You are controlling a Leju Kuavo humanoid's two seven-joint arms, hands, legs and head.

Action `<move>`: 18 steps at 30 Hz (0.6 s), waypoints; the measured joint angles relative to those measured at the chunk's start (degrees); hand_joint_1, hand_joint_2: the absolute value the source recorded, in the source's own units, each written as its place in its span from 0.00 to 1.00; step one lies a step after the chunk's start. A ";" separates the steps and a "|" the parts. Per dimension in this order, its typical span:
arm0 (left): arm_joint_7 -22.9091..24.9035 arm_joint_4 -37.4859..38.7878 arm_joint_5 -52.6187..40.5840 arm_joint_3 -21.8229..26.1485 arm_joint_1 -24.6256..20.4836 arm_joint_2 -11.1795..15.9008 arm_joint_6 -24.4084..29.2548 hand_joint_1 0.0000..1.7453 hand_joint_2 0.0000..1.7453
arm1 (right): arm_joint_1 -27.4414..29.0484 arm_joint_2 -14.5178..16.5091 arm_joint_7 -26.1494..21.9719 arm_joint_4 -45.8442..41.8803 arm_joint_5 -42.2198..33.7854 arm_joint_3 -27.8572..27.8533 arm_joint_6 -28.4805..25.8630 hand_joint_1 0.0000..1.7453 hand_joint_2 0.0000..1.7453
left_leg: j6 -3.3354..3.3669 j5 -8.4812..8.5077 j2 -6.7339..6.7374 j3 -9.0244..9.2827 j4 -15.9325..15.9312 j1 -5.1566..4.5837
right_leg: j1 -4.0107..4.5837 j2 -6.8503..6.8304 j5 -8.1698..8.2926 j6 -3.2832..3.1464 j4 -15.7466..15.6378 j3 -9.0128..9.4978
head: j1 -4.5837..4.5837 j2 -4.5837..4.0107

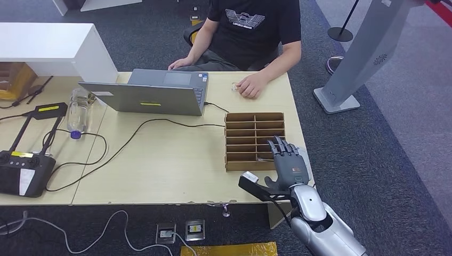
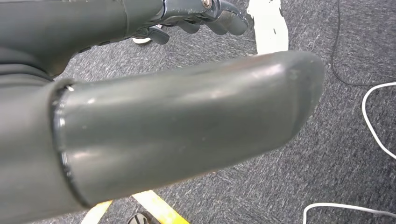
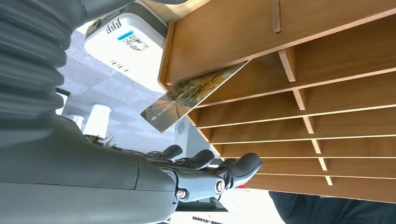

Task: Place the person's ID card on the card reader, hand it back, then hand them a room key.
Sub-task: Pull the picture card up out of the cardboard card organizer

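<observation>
A wooden slotted card holder [image 1: 255,140] stands on the table's right side. My right hand [image 1: 289,162] hovers over its near right corner, fingers spread and holding nothing. In the right wrist view the hand [image 3: 140,172] is beside the holder [image 3: 327,60], where a picture-printed card [image 3: 194,95] sticks out of a slot. A small white device with a QR code [image 3: 123,44] lies next to the holder, by its right side. The person [image 1: 250,26] sits across the table, one hand [image 1: 251,85] resting beside a small pale item [image 1: 234,86]. My left hand [image 2: 140,93] hangs over the carpet, holding nothing.
An open laptop [image 1: 154,96] faces the person, with a cable running across the table [image 1: 160,170]. A plastic bottle [image 1: 79,112] and a black controller [image 1: 24,170] lie at the left. A grey kiosk stand [image 1: 362,53] stands on the floor at the right.
</observation>
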 joint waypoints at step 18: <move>0.00 0.00 -0.04 0.01 0.00 0.03 0.00 0.00 0.00 | 0.15 -1.56 1.97 0.00 -0.45 -1.69 1.44 0.00 1.00 | 0.00 0.00 0.00 0.00 0.00 0.00 | 0.00 0.01 0.00 0.00 0.00 0.00 | 0.01 0.00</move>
